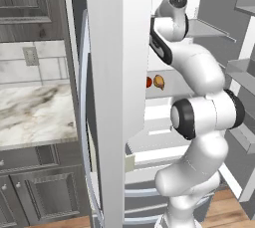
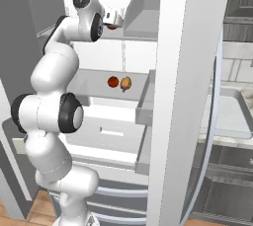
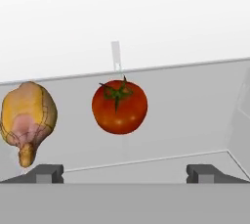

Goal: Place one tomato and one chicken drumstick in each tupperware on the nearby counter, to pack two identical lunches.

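Arm reached into open fridge, upper shelf [image 3: 195, 100]. Claw [image 3: 125, 171] spread wide, empty, tips low in hand view. Tomato [image 3: 119, 106] sat on shelf ahead, roughly centred between tips; drumstick [image 3: 27, 118] just beside it, apart. Second tomato [image 2: 113, 82] and drumstick [image 2: 126, 83] lay on lower shelf. Judged step: grasp tomato. Advise straight advance, keep tips either side of fruit, avoid nudging drumstick. Worktop [image 1: 35, 115] beside fridge.

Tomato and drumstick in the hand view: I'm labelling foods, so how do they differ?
The tomato is round, smooth and red with a green stem; the drumstick is lumpy, tan-yellow and tapers to a narrow end pointing down. The tomato lies centred between the open gripper's fingertips; the drumstick sits off to the left. Both share one fridge shelf.
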Controlling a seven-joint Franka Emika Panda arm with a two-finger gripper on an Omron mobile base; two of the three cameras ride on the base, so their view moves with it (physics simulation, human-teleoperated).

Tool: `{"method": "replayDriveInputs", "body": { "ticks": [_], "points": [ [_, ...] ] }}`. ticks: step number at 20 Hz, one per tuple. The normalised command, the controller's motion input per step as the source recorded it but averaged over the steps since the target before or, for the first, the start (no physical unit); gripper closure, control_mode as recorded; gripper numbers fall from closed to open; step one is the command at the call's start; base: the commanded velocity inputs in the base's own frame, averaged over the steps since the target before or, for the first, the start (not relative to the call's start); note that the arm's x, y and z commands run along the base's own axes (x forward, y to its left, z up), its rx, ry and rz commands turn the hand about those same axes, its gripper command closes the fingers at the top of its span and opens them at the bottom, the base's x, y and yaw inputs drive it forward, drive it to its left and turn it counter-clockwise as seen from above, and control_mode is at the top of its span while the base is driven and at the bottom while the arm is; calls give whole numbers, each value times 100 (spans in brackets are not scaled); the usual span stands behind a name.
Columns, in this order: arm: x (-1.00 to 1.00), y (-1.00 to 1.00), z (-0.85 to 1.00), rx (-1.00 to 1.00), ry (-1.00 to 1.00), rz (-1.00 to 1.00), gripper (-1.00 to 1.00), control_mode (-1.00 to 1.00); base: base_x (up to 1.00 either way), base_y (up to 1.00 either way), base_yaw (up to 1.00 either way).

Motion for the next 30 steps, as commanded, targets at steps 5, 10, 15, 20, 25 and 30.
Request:
{"method": "replayDriveInputs", "body": {
  "ticks": [5, 10, 15, 20, 25, 30],
  "points": [
    [38, 0, 0, 0, 0, 0, -100, -100, 0, 0, 0],
    [41, 0, -11, 0, 0, 1, -100, -100, 0, 0, 0],
    [40, 0, -10, 0, 0, 1, -100, -100, 0, 0, 0],
    [39, 0, -8, 0, 0, 0, -100, -100, 0, 0, 0],
    [29, 0, -16, 0, 0, 0, -100, -100, 0, 0, 0],
    [19, 0, -31, 0, 1, 0, 100, -100, 0, 0, 0]
  ]
}}
